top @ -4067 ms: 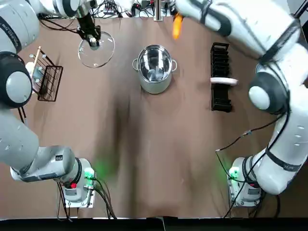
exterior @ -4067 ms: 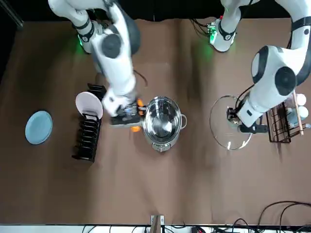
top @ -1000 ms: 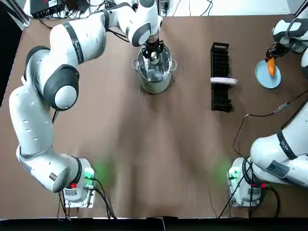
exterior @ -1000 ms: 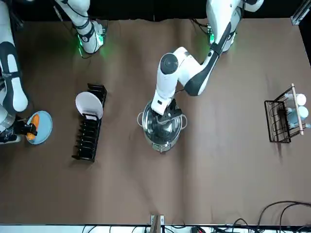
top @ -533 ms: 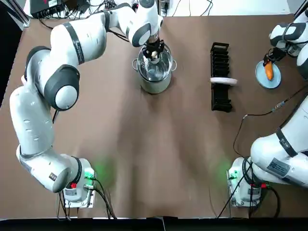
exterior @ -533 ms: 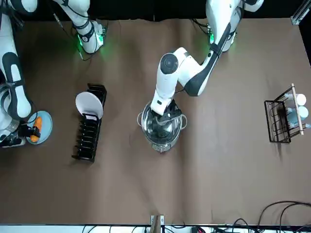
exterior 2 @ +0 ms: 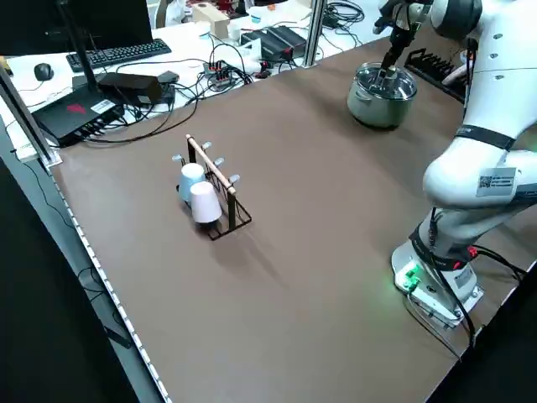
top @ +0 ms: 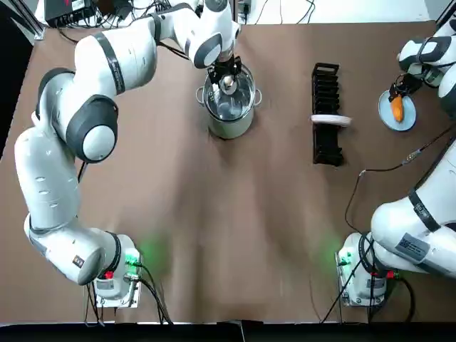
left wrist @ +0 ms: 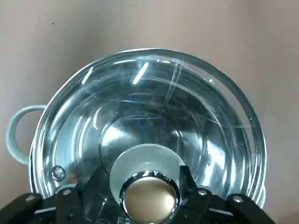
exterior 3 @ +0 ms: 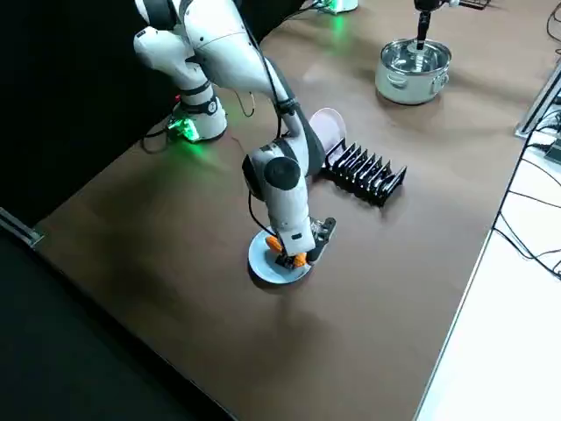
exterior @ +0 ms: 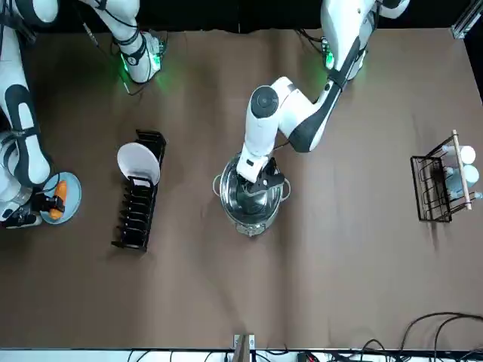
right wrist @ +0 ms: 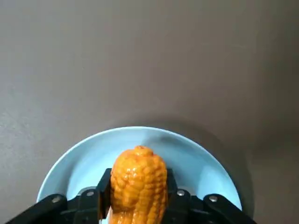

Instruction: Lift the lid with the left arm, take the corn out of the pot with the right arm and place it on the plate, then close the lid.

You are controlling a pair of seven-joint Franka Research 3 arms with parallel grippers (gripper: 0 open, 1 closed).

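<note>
Pinching lid (left wrist: 154,93), left end effector (left wrist: 145,175), right end effector (right wrist: 138,182) clamping corn (right wrist: 138,165) (underside hidden)

A brown surface (top: 214,214) carries everything. Toward its far middle stands a steel pot (top: 229,130). To the robot's right of it lies a black dish rack (top: 326,146), and beyond that, near the right edge, a pale blue plate (top: 407,122). A wire rack (exterior: 434,185) sits well apart on the left side — and the two arm bases (top: 114,279) stand at the near edge.
</note>
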